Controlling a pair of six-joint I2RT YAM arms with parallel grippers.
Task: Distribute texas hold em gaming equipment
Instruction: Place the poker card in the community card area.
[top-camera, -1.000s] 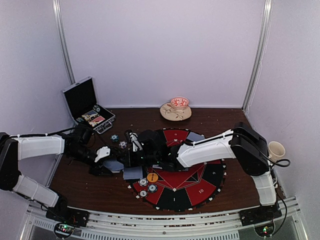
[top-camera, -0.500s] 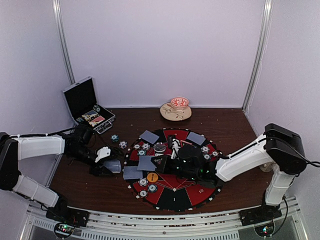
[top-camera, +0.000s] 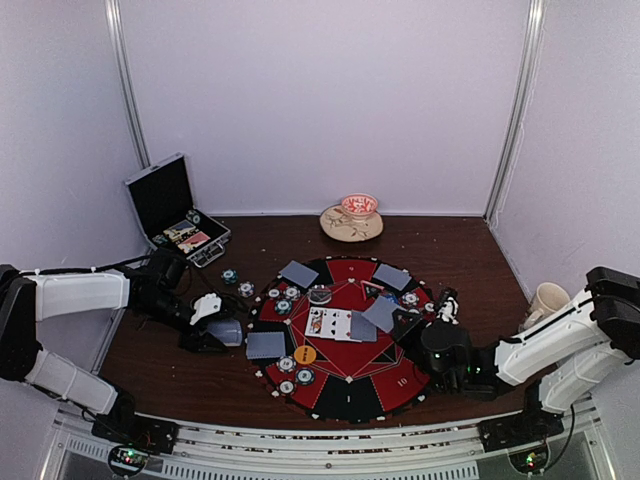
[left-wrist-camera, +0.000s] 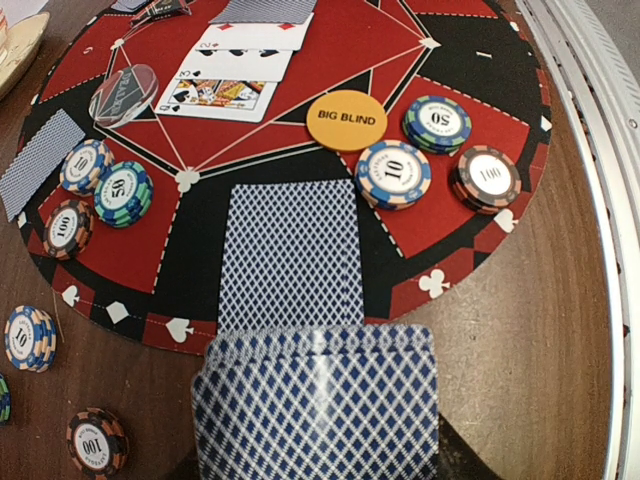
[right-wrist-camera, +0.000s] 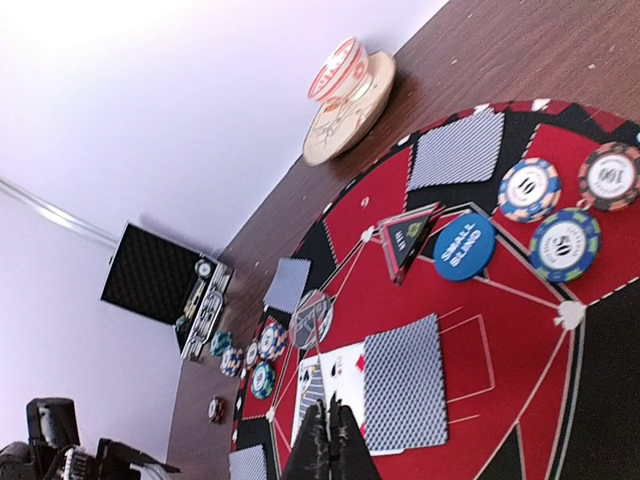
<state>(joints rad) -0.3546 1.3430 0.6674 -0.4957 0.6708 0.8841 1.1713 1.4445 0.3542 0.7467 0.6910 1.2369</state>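
My left gripper (top-camera: 212, 333) hovers left of the round mat (top-camera: 398, 385), shut on a deck of blue-backed playing cards (left-wrist-camera: 315, 400) that hides its jaws. Just beyond the deck, one face-down card (left-wrist-camera: 290, 250) lies on the mat. Three face-up cards (top-camera: 325, 322) and a face-down card (right-wrist-camera: 405, 390) sit at the mat's centre. Chip stacks (left-wrist-camera: 393, 173) flank an orange big blind disc (left-wrist-camera: 346, 120), and a blue small blind disc (right-wrist-camera: 458, 246) lies farther right. At the mat's right edge my right gripper (right-wrist-camera: 330, 440) is shut on a face-down card.
An open black case (top-camera: 175, 210) stands at the back left, with loose chips (top-camera: 230, 275) between it and the mat. A bowl on a plate (top-camera: 352, 220) sits at the back centre. A paper cup (top-camera: 550, 300) stands by the right wall.
My right arm has swung from beside the left gripper across the mat to its right edge. A face-down card now lies beside the face-up cards at the centre. The left arm has stayed still.
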